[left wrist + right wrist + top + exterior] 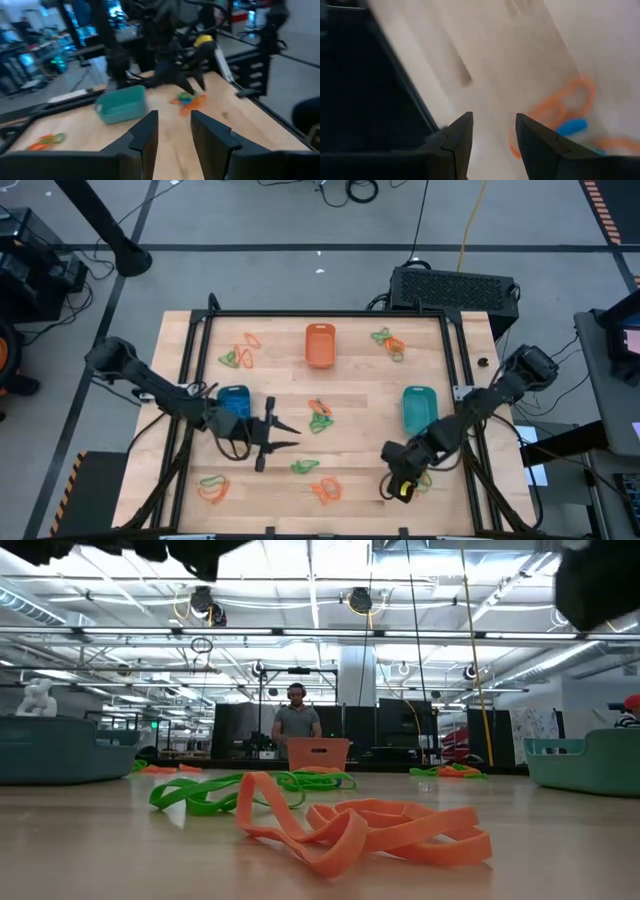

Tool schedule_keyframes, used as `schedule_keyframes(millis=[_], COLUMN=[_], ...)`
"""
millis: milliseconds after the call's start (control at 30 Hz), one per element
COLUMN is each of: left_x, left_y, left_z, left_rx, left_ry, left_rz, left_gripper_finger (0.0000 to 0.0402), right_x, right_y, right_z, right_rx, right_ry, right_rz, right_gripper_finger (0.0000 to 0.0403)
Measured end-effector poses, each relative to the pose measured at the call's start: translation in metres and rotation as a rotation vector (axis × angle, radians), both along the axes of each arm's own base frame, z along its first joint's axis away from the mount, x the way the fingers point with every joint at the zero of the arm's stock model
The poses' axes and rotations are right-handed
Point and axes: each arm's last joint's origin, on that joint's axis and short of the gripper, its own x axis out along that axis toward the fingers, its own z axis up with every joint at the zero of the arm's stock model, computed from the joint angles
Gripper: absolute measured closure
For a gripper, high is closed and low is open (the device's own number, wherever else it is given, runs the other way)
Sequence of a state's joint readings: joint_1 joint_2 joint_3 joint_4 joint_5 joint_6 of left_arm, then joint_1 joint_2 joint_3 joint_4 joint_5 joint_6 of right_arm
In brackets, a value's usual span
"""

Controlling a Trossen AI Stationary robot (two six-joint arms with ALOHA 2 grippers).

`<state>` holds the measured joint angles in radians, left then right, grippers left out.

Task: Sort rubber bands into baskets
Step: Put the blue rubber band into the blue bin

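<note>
Rubber bands (321,416) lie scattered between three baskets (319,345).

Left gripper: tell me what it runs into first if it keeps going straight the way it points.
The left gripper, fingers apart and empty, points across the table toward the right arm. Bare wood lies ahead; the first thing is probably the right arm, though depth is unclear.
</note>
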<state>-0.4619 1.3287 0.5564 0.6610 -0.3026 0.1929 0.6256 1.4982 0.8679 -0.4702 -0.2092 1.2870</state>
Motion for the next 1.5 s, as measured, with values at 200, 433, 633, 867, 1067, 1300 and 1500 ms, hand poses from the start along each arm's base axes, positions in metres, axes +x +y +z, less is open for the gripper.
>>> schedule_keyframes(millis=[200, 433, 633, 867, 1067, 1300, 1500], left_x=[0.008, 0.010, 0.012, 0.012, 0.011, 0.011, 0.011], left_y=[0.003, 0.001, 0.004, 0.004, 0.004, 0.004, 0.004], left_z=[-0.013, -0.020, -0.019, -0.020, -0.022, -0.022, -0.022], left_rx=[-0.012, -0.025, -0.029, -0.054, -0.044, -0.044, -0.044], left_ry=[0.055, 0.081, 0.077, 0.085, 0.108, 0.107, 0.108], left_rz=[-0.008, -0.006, 0.005, 0.005, 0.006, 0.006, 0.006], left_gripper_finger=[0.0278, 0.0278, 0.0278, 0.0278, 0.0278, 0.0278, 0.0278], right_x=[-0.013, -0.018, -0.023, -0.023, -0.023, -0.024, -0.024], right_y=[-0.001, 0.000, 0.006, 0.010, 0.013, 0.016, 0.016], right_z=[-0.005, -0.008, -0.011, -0.025, -0.035, -0.043, -0.043], right_rx=[-0.144, -0.204, -0.242, -0.298, -0.312, -0.321, -0.320], right_ry=[0.072, 0.088, 0.072, 0.110, 0.152, 0.186, 0.187], right_rz=[-0.153, -0.238, -0.235, -0.215, -0.196, -0.174, -0.153], right_gripper_finger=[0.0261, 0.0261, 0.0261, 0.0261, 0.0261, 0.0261, 0.0266])
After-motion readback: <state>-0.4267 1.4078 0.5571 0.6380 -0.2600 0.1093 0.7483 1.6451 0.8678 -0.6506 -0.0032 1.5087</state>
